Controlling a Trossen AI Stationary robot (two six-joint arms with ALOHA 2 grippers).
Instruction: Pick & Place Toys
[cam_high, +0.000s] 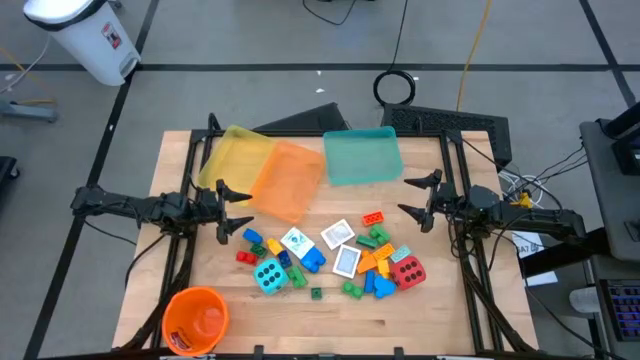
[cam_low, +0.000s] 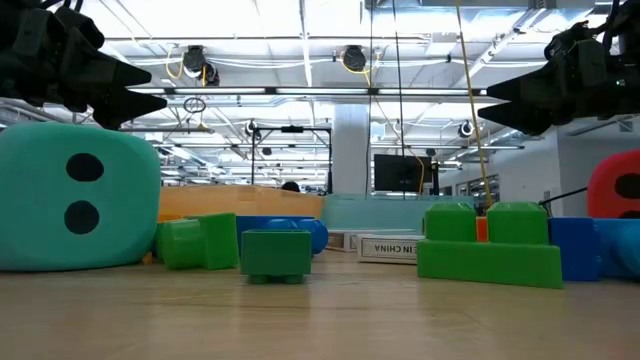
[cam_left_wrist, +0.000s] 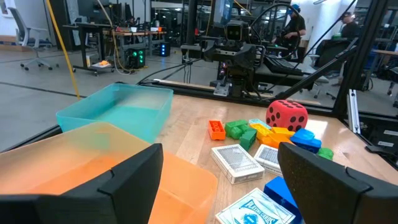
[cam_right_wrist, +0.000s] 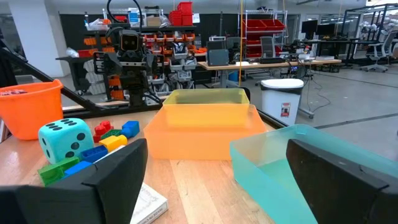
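Toys (cam_high: 330, 258) are lying scattered mid-table, bricks and cards between the cyan die (cam_high: 269, 274) and red die (cam_high: 407, 270); the left gripper (cam_high: 232, 209) and right gripper (cam_high: 413, 197) are hovering at either side, fingers spread, holding nothing

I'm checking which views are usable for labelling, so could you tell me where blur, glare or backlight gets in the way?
Low view: the cyan die sits very close and soft-edged, and bright ceiling lights leave both grippers as dark silhouettes. Left wrist view: the orange tray nearest the lens is blurred, while the red die is sharp. High view: even light, soft shadows, no glare on the table.
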